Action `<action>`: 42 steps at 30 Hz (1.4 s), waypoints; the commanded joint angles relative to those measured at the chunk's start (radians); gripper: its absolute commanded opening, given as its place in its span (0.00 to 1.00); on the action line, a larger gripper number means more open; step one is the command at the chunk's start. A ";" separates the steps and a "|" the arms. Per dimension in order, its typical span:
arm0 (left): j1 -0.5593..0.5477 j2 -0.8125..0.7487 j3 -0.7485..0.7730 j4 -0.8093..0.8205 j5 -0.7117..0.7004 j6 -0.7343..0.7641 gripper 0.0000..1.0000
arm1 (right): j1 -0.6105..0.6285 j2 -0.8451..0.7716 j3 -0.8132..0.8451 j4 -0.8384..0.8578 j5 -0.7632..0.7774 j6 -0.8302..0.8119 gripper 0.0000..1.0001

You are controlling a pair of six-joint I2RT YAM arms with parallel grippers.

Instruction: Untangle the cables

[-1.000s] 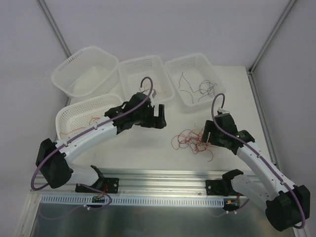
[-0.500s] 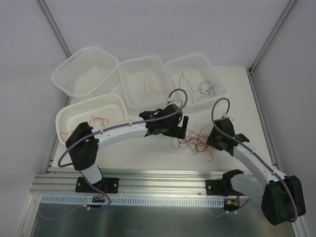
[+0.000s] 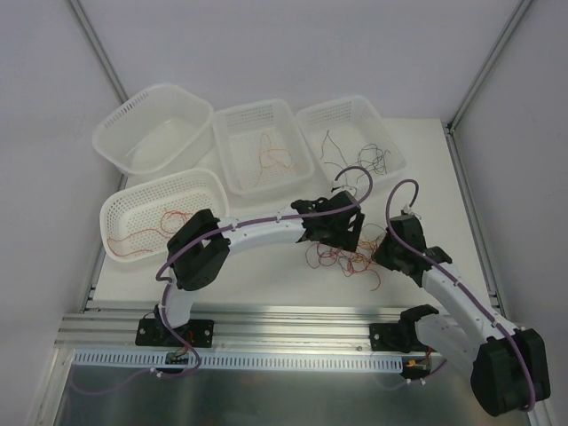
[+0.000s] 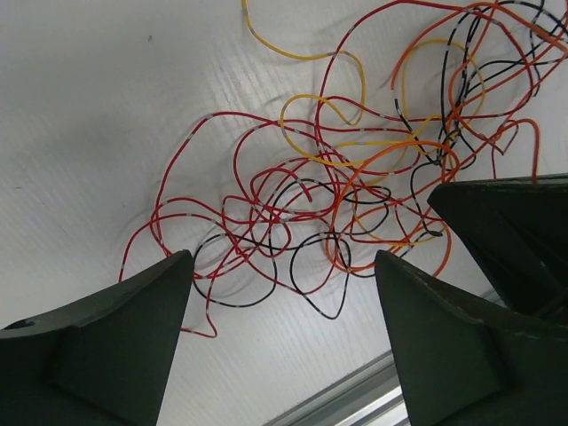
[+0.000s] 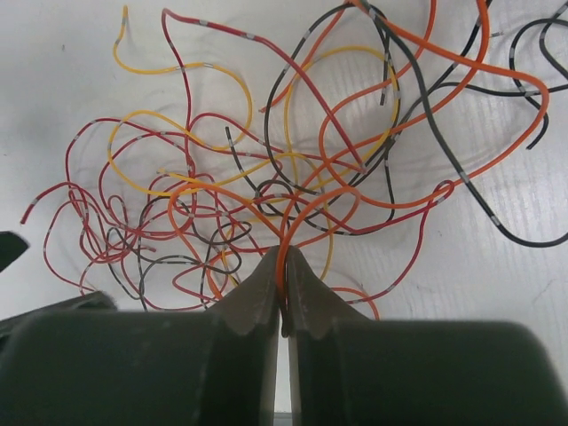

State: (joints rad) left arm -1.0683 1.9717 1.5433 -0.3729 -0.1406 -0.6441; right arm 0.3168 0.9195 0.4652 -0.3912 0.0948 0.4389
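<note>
Robotics lab test cell, nothing domestic. Plain white tabletop [image 3: 266,280] is boxed in by blank pale-grey wall panels [image 3: 293,53] with bare aluminium corner posts [image 3: 493,62]. Two white-and-black robot arms [image 3: 257,232] with purple cabling are bolted to a ribbed aluminium rail [image 3: 293,321] at the near edge, with a white slotted wiring duct [image 3: 284,361] just below. Four white perforated plastic baskets [image 3: 124,111] sit on the table.

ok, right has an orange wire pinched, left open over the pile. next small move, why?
Probably lower the left gripper and close on the red loops between its open jaws. The right gripper is shut on an orange wire that threads through the tangle; anchoring the rest should let it pull free without dragging everything.
</note>
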 commanded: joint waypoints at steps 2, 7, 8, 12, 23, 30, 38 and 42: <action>-0.007 0.055 0.043 0.002 -0.042 -0.009 0.77 | -0.007 -0.025 0.000 0.023 -0.026 0.018 0.06; -0.007 0.064 0.011 -0.001 -0.083 -0.005 0.50 | -0.007 -0.042 0.003 0.014 -0.038 0.008 0.06; -0.007 0.059 -0.005 0.000 -0.088 -0.005 0.38 | -0.007 -0.042 0.007 0.009 -0.041 0.001 0.06; -0.001 0.029 -0.044 -0.004 -0.137 0.009 0.00 | -0.005 -0.047 0.021 -0.012 -0.059 -0.012 0.05; 0.264 -0.476 -0.324 -0.219 -0.411 0.145 0.00 | -0.041 -0.140 0.150 -0.222 -0.004 -0.080 0.01; 0.441 -0.801 -0.289 -0.368 -0.504 0.273 0.00 | -0.084 -0.168 0.291 -0.337 -0.006 -0.101 0.01; 0.519 -0.948 -0.068 -0.443 -0.576 0.423 0.00 | -0.200 -0.148 0.466 -0.426 0.013 -0.147 0.01; 0.521 -0.955 -0.003 -0.454 -0.435 0.429 0.00 | -0.206 -0.102 0.520 -0.431 -0.039 -0.178 0.01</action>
State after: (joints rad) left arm -0.5545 1.0203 1.4944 -0.7849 -0.6514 -0.2707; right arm 0.1165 0.7849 0.9321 -0.7895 0.0887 0.3035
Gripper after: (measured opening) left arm 0.009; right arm 0.016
